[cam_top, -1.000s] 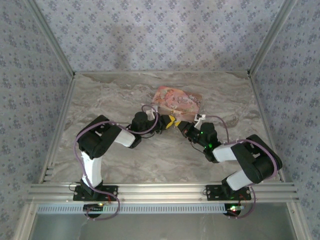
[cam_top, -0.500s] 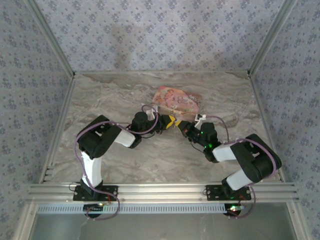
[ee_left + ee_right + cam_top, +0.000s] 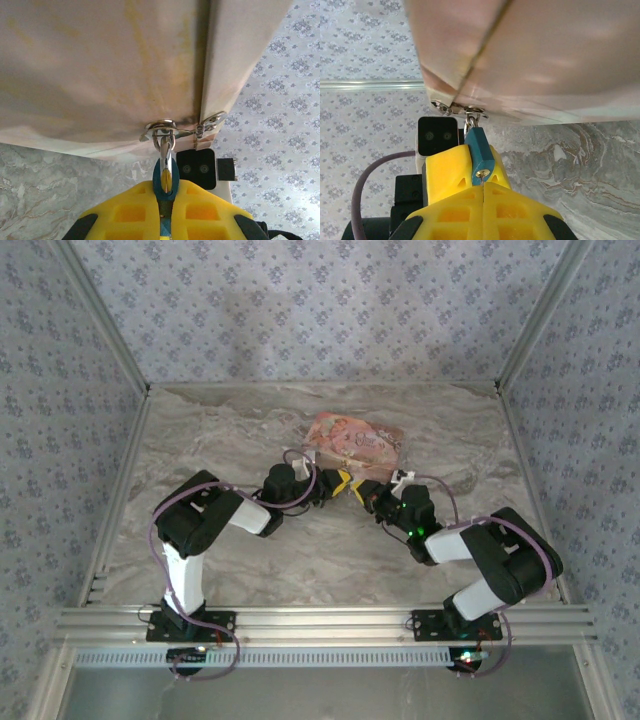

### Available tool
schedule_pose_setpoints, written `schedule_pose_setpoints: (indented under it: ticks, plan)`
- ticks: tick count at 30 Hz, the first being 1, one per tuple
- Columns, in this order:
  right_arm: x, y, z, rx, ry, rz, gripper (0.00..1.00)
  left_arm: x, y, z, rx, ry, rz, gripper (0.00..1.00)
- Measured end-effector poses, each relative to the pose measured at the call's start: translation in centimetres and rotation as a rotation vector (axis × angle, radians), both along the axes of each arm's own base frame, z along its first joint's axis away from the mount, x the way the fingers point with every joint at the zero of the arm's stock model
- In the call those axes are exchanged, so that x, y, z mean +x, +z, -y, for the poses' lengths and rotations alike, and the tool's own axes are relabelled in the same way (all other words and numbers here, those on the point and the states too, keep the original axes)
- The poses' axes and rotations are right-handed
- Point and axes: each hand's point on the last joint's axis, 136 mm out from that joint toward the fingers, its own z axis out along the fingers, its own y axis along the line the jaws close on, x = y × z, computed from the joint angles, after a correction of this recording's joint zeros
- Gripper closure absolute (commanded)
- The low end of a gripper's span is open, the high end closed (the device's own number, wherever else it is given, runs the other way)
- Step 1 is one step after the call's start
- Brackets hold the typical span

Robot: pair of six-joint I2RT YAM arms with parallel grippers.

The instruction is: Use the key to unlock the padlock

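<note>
Both grippers meet at the near edge of the pink box [image 3: 356,440], at the key-insertion step. The left gripper [image 3: 166,197] is clamped on the padlock [image 3: 166,179], which hangs by its shackle from the box's metal clasp [image 3: 161,126]. The right gripper [image 3: 483,194] is fully closed, and a thin blade, apparently the key [image 3: 482,183], reaches from it to the keyhole [image 3: 481,173]. The next move likely requires seating the blade fully, then rotating it with the lock body held steady.

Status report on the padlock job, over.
Left hand shut on padlock, hooked to clasp on box. Right hand shut at keyhole, key blade visible. Box crowds both hands.
</note>
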Motion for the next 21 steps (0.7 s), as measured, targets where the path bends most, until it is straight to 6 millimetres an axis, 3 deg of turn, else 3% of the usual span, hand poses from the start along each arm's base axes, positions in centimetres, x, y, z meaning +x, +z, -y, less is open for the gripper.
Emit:
schedule_pose_setpoints:
  ticks: [21]
  plan:
    - [0.06,0.16,0.06,-0.005,-0.093,-0.015,1.00,0.08,0.03,0.02,0.000,0.016,0.005,0.94]
